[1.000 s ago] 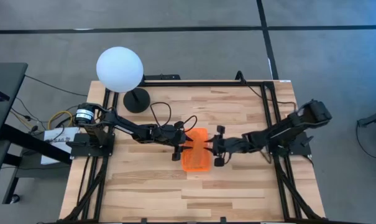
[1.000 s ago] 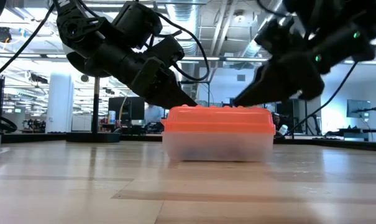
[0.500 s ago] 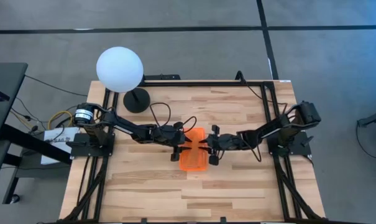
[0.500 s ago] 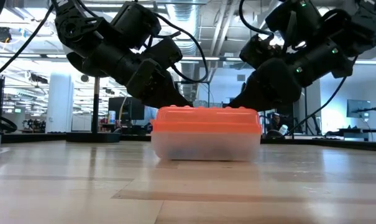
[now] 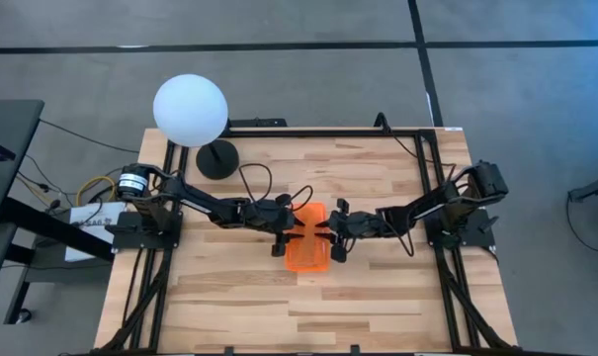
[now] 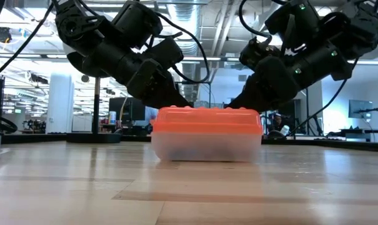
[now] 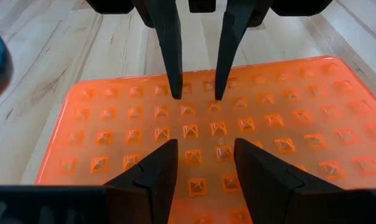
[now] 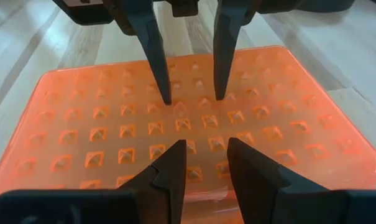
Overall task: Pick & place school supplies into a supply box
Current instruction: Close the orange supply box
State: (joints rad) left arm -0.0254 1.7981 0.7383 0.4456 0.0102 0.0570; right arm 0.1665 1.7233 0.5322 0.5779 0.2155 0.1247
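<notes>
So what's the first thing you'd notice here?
The bright orange plastic lid of the clear-based box in the middle of the wooden table, with the left claw and right claw open, tips on it from opposite sides. Then the big white globe lamp at the far left corner.

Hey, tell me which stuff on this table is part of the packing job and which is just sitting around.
Part of the job:
- supply box, orange lid on
- left gripper on lid
- right gripper on lid

Just sitting there:
- white globe lamp
</notes>
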